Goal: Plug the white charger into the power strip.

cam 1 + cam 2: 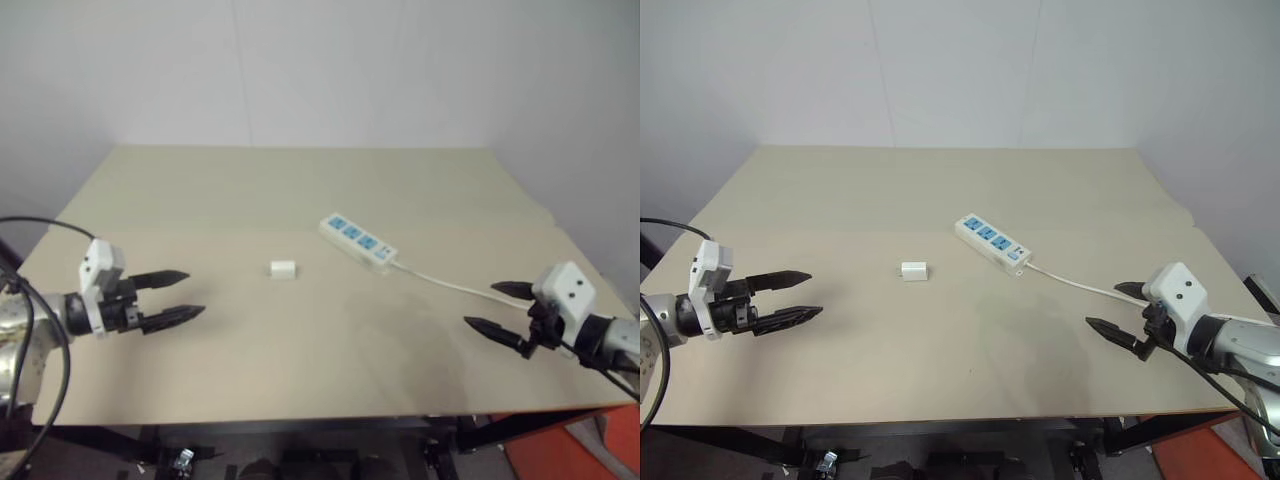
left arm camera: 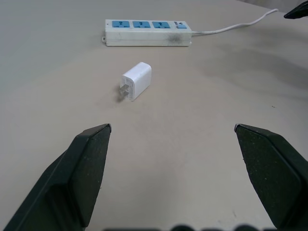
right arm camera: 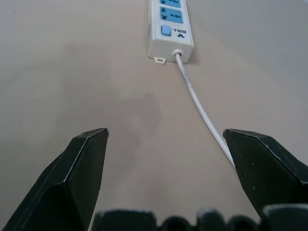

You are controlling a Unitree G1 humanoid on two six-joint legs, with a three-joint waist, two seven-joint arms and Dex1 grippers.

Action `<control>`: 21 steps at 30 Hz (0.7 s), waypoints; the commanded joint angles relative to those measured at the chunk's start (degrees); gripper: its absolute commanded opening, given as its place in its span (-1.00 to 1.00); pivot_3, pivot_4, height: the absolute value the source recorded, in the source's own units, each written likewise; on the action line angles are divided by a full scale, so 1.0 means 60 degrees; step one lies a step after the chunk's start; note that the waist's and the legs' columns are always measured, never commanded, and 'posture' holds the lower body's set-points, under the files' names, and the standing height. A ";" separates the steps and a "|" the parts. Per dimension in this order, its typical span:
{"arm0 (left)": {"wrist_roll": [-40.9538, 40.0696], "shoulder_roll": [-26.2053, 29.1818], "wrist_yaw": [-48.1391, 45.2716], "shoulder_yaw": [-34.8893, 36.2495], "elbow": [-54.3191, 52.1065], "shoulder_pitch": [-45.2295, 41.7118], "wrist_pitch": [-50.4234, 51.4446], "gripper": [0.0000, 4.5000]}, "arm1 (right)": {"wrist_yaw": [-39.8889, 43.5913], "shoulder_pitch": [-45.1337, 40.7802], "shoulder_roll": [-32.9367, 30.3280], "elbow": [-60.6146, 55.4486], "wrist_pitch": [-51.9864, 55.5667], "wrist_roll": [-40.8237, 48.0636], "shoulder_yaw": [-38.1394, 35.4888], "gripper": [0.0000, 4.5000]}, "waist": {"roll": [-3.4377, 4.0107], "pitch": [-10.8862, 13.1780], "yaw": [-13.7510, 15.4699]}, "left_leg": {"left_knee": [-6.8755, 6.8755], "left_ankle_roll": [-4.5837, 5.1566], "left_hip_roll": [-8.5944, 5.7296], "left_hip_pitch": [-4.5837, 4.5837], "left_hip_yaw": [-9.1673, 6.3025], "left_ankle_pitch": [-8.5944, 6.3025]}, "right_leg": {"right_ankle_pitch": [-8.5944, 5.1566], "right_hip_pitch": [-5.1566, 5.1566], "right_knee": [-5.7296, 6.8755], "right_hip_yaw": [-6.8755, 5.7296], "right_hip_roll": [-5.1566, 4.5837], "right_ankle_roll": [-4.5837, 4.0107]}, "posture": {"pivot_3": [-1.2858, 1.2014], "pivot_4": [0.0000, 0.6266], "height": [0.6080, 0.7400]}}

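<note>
You are looking at the white charger (image 1: 283,269) lying on its side at the centre of the tan surface (image 1: 300,190), prongs showing, well apart from the power strip (image 1: 358,240) sitting to its upper right. Both the left gripper (image 1: 172,296) and right gripper (image 1: 496,308) are hovering with fingers spread wide, holding nothing. The charger is looking light, rigid and smooth, likely slippery, so you should be pinching its flat sides.

The worktop (image 1: 300,340) is a matt beige board, smooth and unpatterned. The white charger (image 2: 136,80) looks like smooth plastic with a faint sheen. The power strip (image 1: 357,240) is white plastic, scuffed grey along its side, with blue socket faces. The fingers (image 2: 82,168) are matt black plastic.
</note>
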 commanded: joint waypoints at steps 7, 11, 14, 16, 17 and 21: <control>0.0719 -0.0285 0.0040 -0.1892 -0.0146 -0.1842 0.0241 1.00 | -0.0206 -0.3513 0.1084 0.3927 -0.1397 -0.1447 0.2168 0.99 | 0.0000 0.0000 -0.0013 | -0.0002 0.0001 -0.0005 -0.0010 0.0000 0.0000 | 0.0001 -0.0010 -0.0003 0.0003 0.0004 0.0000 | 0.03 -0.52 1.00; 0.1133 -0.1188 0.0079 -0.2640 0.0292 -0.2695 -0.0219 1.00 | -0.0407 -0.5505 0.1929 0.7458 -0.2863 -0.2399 0.2907 0.99 | 0.0001 0.0000 -0.0026 | 0.0004 0.0001 -0.0011 -0.0007 0.0002 0.0001 | 0.0003 -0.0003 -0.0003 0.0004 0.0004 -0.0002 | 0.03 -0.52 1.00; 0.1371 -0.1852 0.0180 -0.3051 0.0484 -0.3140 -0.0463 1.00 | -0.0606 -0.6834 0.2350 0.9938 -0.3924 -0.3019 0.3284 0.99 | 0.0002 0.0002 -0.0030 | 0.0002 -0.0004 -0.0010 -0.0019 0.0001 0.0005 | 0.0003 -0.0012 -0.0008 0.0002 0.0005 -0.0002 | 0.03 -0.52 1.00; 0.1442 -0.2196 0.0207 -0.3199 0.0472 -0.3274 -0.0578 1.00 | -0.0659 -0.7528 0.2542 1.1221 -0.4377 -0.3377 0.3476 0.99 | 0.0002 0.0002 -0.0045 | 0.0001 -0.0006 -0.0010 -0.0032 0.0001 0.0007 | 0.0003 -0.0015 -0.0009 -0.0002 0.0003 -0.0002 | 0.03 -0.52 1.00; 0.1445 -0.2312 0.0177 -0.3244 0.0436 -0.3290 -0.0629 1.00 | -0.0686 -0.7798 0.2622 1.1725 -0.4579 -0.3545 0.3552 0.99 | 0.0002 0.0002 -0.0057 | 0.0002 -0.0007 -0.0009 -0.0030 0.0001 0.0006 | 0.0003 -0.0014 0.0002 0.0000 0.0002 -0.0002 | 0.03 -0.52 1.00; 0.1556 -0.2533 0.0243 -0.3309 0.0385 -0.3229 -0.0744 1.00 | -0.0623 -0.8577 0.2924 1.3141 -0.4723 -0.3862 0.3617 0.99 | 0.0002 0.0002 -0.0124 | 0.0002 -0.0010 -0.0007 -0.0024 0.0000 0.0009 | 0.0003 -0.0012 0.0024 0.0002 0.0001 -0.0002 | 0.03 -0.52 1.00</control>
